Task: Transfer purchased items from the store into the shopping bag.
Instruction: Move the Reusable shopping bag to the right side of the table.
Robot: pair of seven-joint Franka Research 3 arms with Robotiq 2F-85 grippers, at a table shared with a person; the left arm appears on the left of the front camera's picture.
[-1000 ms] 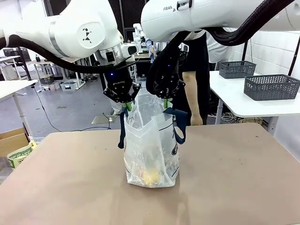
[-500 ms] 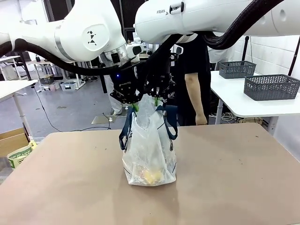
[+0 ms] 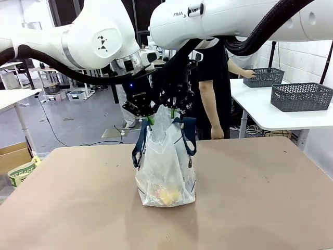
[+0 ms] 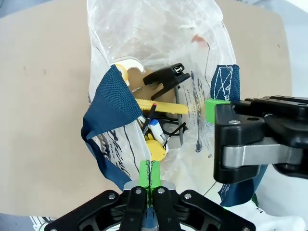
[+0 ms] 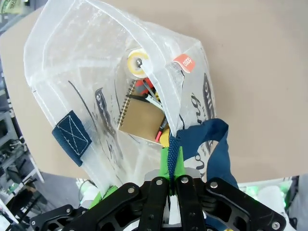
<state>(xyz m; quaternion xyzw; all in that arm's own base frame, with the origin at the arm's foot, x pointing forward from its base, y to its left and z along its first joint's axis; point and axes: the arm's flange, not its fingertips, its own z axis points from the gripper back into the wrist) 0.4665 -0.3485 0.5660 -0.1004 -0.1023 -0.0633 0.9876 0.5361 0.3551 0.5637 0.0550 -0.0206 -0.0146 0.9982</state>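
Note:
The clear shopping bag point(image 3: 165, 172) stands mid-table, its top pinched together by both grippers. My left gripper point(image 3: 150, 120) is shut on the bag's upper edge point(image 4: 149, 172), and a navy strap point(image 4: 113, 103) hangs beside it. My right gripper point(image 3: 173, 111) is shut on the other navy strap point(image 5: 174, 159). Purchased items lie inside the bag: a yellow cutter point(image 4: 161, 107), a black clip point(image 4: 166, 77), a tape roll point(image 5: 136, 63) and a tan notebook point(image 5: 142, 120). Two dark grey lattice baskets point(image 3: 301, 96) point(image 3: 263, 77) sit on a side table; I cannot tell which is the store.
A person in black stands behind the bag, one hand point(image 3: 250, 74) on the farther basket. The white side table point(image 3: 260, 117) is at the far right. A cardboard box point(image 3: 15, 156) sits off the brown table's left edge. The brown table point(image 3: 260, 198) is bare around the bag.
Both grippers have moved closer together, narrowing the bag's mouth and pulling its top upright. The person's arm has risen and reached to the farther basket.

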